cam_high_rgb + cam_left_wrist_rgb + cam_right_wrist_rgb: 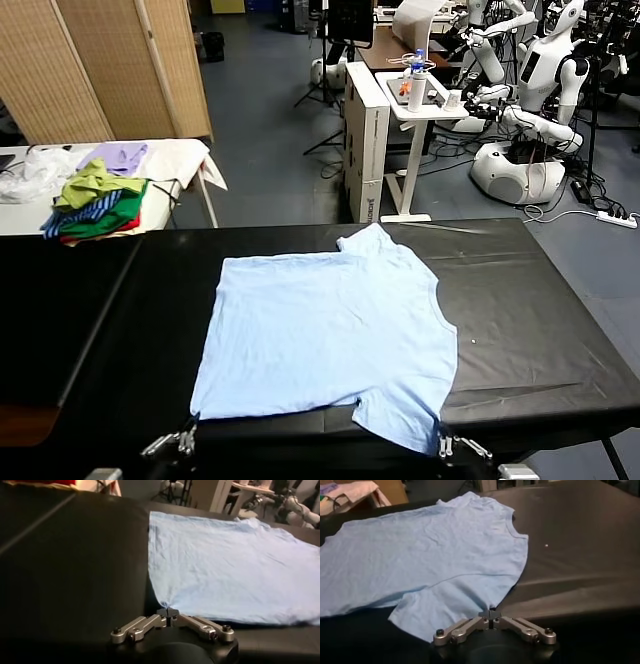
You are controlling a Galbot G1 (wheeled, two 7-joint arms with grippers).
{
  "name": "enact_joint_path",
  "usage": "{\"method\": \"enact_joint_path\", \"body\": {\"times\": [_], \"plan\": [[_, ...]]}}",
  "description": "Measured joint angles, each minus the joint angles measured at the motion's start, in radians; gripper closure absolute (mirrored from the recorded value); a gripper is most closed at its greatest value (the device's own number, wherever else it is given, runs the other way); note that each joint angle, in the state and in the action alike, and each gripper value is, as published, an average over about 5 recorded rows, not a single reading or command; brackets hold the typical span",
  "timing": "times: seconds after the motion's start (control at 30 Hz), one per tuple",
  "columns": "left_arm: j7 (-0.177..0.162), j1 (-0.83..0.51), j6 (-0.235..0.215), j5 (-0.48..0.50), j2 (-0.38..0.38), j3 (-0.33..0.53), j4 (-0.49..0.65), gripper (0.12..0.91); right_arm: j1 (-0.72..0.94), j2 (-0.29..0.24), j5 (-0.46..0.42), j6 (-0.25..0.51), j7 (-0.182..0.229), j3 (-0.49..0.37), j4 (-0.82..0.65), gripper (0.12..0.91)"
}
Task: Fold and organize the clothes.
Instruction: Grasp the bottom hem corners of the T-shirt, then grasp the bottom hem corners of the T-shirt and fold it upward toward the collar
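Note:
The light sky-blue T-shirt (325,335) lies flat and sideways on the black table (540,330), hem to the left and collar to the right. No lettering shows. My left gripper (190,432) is at the table's near edge, shut on the shirt's near hem corner; in the left wrist view the gripper (168,614) pinches a puckered tip of the shirt (230,565). My right gripper (443,440) is also at the near edge, shut on the corner of the near sleeve; in the right wrist view the gripper (490,612) grips the shirt (430,555).
A heap of green, red and striped garments (95,205) and a lilac cloth (120,155) lie on a white table at the back left. A folding screen (110,60) stands behind it. A white cart (420,100) and other robots (530,100) stand at the back right.

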Motion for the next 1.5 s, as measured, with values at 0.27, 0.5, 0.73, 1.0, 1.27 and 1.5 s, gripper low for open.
{"method": "enact_joint_path", "body": {"times": [0.27, 0.5, 0.73, 1.0, 1.27, 1.5], "plan": [[0.004, 0.022, -0.061, -0.005, -0.026, -0.008, -0.026, 0.883, 0.095, -0.058, 0.059, 0.062, -0.048, 0.036, -0.042, 0.886], [0.007, -0.069, -0.088, -0.007, -0.051, 0.027, 0.024, 0.883, 0.273, -0.13, 0.121, 0.071, -0.045, 0.023, -0.13, 0.886], [0.004, -0.202, -0.089, 0.015, -0.05, 0.041, 0.101, 0.883, 0.438, -0.17, 0.11, 0.068, -0.04, -0.047, -0.258, 0.886], [0.009, -0.316, -0.103, 0.08, -0.036, 0.058, 0.176, 0.883, 0.56, -0.194, 0.086, 0.074, -0.021, -0.116, -0.359, 0.886], [0.013, -0.377, -0.107, 0.109, -0.013, 0.072, 0.224, 0.883, 0.656, -0.215, 0.085, 0.074, -0.02, -0.166, -0.42, 0.886], [0.018, -0.391, -0.102, 0.115, 0.001, 0.079, 0.242, 0.883, 0.713, -0.228, 0.084, 0.069, -0.018, -0.19, -0.45, 0.886]]}}
